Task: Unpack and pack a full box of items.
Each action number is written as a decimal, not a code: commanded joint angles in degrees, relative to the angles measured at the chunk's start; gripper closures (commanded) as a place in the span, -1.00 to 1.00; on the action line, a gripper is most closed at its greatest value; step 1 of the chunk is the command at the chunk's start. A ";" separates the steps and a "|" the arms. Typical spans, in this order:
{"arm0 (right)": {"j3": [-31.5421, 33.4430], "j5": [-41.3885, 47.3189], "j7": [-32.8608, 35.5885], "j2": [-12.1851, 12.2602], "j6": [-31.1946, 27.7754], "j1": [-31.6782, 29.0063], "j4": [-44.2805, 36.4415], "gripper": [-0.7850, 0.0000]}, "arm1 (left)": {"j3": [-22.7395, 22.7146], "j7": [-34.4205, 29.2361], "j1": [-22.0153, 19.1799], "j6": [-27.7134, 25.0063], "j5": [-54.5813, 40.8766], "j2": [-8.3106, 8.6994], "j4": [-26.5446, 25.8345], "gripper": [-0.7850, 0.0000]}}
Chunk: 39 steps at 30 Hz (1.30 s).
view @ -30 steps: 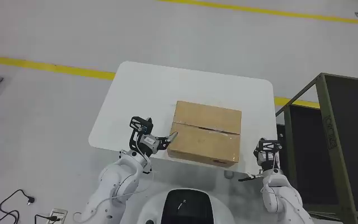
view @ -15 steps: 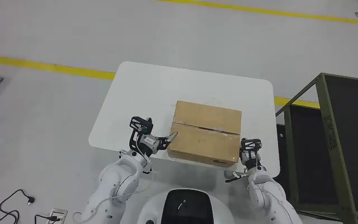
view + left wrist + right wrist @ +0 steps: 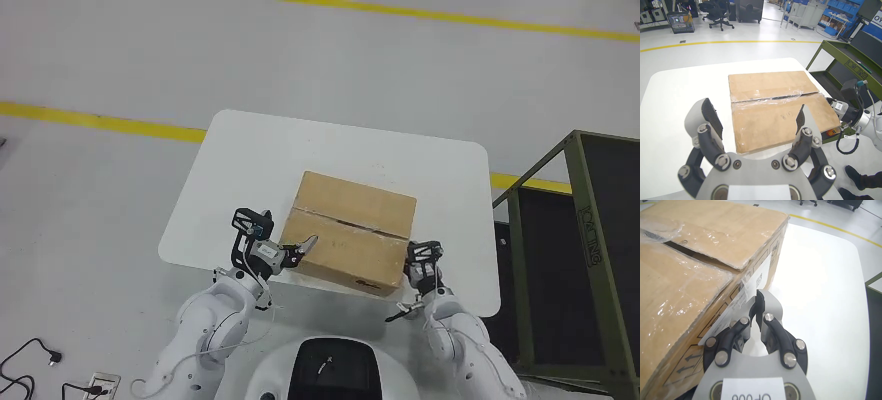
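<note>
Cardboard box (image 3: 348,230) sits on the near half of the white table (image 3: 250,160), skewed to the table edge. Its flaps are down, with clear tape over the centre seam and a slit showing along it. Left gripper (image 3: 755,106) is at the box's near-left corner with fingers spread wide and nothing between them; can't tell if it touches. Right gripper (image 3: 758,294) has fingers pinched together and empty, lying against the box's right side face at the white label (image 3: 753,283). Green cart (image 3: 560,230) stands beside the table.
</note>
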 commanded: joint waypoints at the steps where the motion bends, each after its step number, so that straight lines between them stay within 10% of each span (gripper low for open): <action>1: -0.24 -0.79 -0.60 -0.05 0.33 0.17 0.01 1.00 | -0.09 0.59 -0.04 -0.06 -0.64 0.01 -0.60 -1.00; 13: 7.64 -2.01 -1.04 1.22 2.99 -7.31 -7.52 1.00 | 5.00 -3.65 -4.01 -9.52 -0.22 0.34 -6.35 -1.00; 23: 13.30 -2.70 0.06 1.82 5.46 -12.34 -13.95 1.00 | 16.30 -6.50 -12.03 -5.81 6.63 -1.10 -1.15 -1.00; 39: 14.09 -2.22 0.15 1.87 5.30 -13.04 -14.86 1.00 | 16.48 -5.36 -12.30 -4.99 6.50 -1.20 -0.11 -1.00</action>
